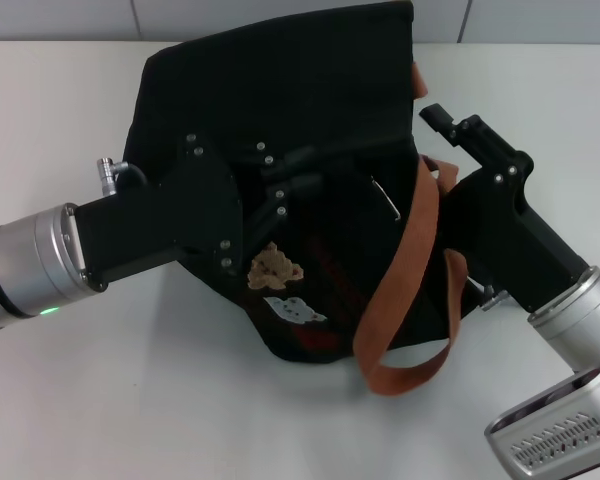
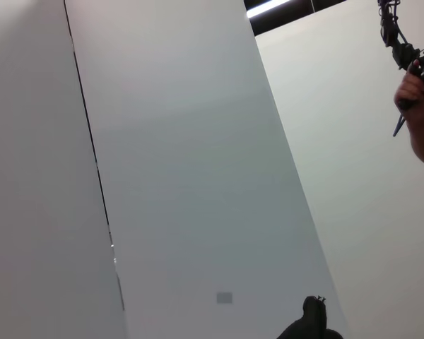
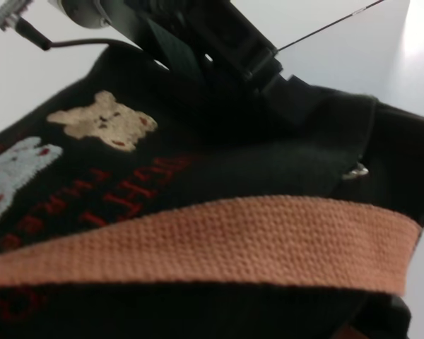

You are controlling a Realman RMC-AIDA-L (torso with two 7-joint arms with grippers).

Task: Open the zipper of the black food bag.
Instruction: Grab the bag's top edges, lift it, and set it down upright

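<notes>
Fingers (image 1: 302, 186) of left gripper (image 1: 290, 170) reaching rightward from the left across the black food bag (image 1: 310, 120), over its patched face; closed, most likely on the bag's fabric. Bag lying tipped on the white surface (image 1: 130, 400), centre. Right gripper (image 1: 442, 118) stretched in from the right along the bag's right side beside the orange strap (image 1: 405, 270); partly open. Zipper pull visible.

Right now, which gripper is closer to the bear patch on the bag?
Left. The left gripper is over the bag's face just above the bear patch; the right gripper is off at the bag's far right edge.
</notes>
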